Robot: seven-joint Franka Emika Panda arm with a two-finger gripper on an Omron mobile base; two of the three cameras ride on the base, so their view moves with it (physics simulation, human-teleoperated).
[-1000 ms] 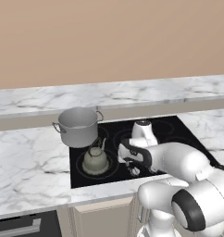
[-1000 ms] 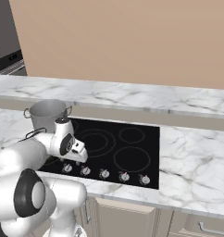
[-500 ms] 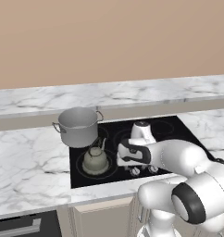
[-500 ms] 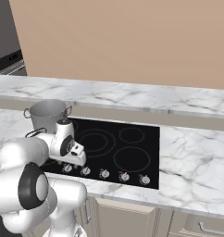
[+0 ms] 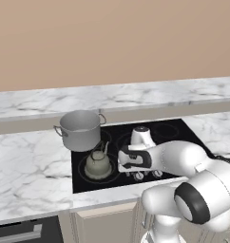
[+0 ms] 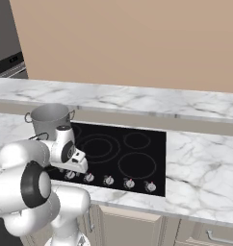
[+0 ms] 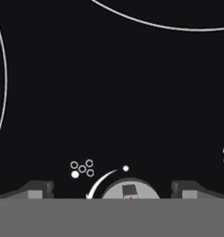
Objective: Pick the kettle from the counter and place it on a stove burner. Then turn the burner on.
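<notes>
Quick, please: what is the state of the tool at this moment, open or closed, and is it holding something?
Tool: open and empty, its two fingertips standing apart on either side of a stove knob, not touching it.

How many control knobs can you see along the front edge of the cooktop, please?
5 in the right base view, in a row along the front of the cooktop: at and. The arm may hide others at the left end.

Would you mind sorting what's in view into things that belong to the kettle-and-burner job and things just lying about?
Belongs to the job:
- kettle, on its stove burner
- control knob
- gripper, open over that knob

Just lying about:
- steel pot
- the other knobs
</notes>
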